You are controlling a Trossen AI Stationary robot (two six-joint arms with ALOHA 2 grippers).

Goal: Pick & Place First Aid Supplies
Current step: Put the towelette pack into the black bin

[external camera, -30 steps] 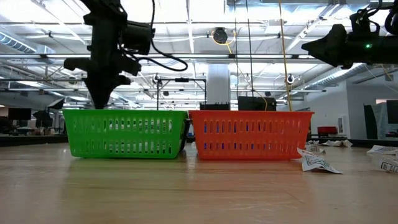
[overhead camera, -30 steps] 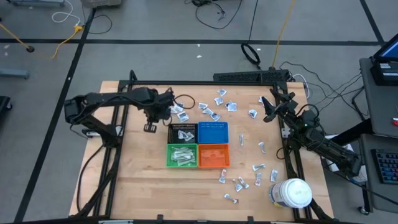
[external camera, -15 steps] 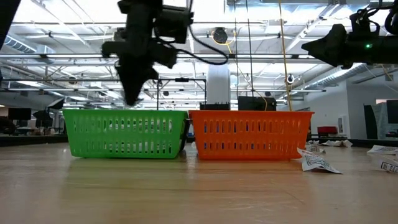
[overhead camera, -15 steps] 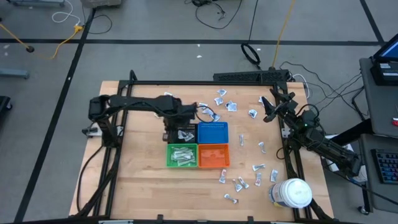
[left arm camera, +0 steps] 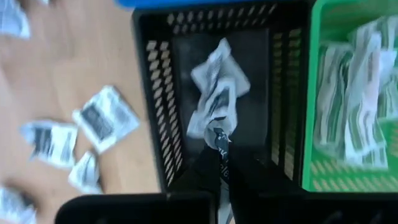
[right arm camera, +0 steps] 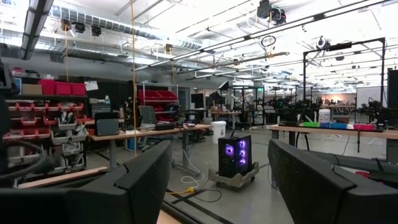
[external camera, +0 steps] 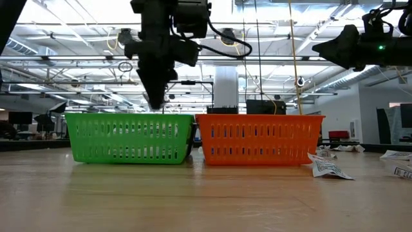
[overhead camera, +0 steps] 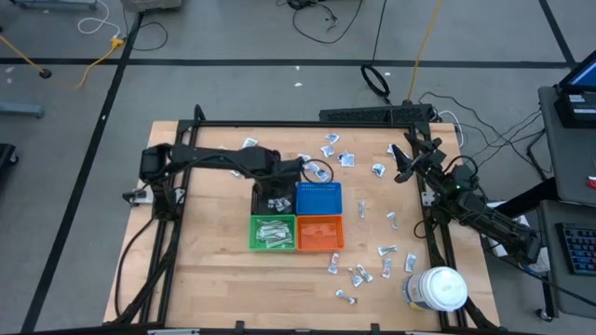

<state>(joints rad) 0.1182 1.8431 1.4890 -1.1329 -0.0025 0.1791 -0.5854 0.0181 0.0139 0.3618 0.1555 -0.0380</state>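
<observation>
My left gripper hangs over the black bin, pointing down, shut on a small white packet. More crumpled packets lie on the black bin's floor. The green bin beside it holds longer strips. In the low view the left gripper stands just above the green bin's rim. My right gripper waits at the table's far right, raised and open, its fingers wide apart. Loose packets lie on the table's far side. My left gripper pinches the small packet between its two fingers from above, pointing down. The packet shows edge-on and sticks out below the fingertips, lifted clear above the black bin's floor. Which part of the packet the fingers have, I cannot tell.
The blue bin and orange bin join the black and green ones in a square block. A large white jar stands at the near right corner. More packets lie near right, others beside the black bin.
My left gripper has travelled from the loose packets at the table's far left toward the right, ending over the black bin. It has stayed shut and pointing down, with the packet lifted clear all the way.
</observation>
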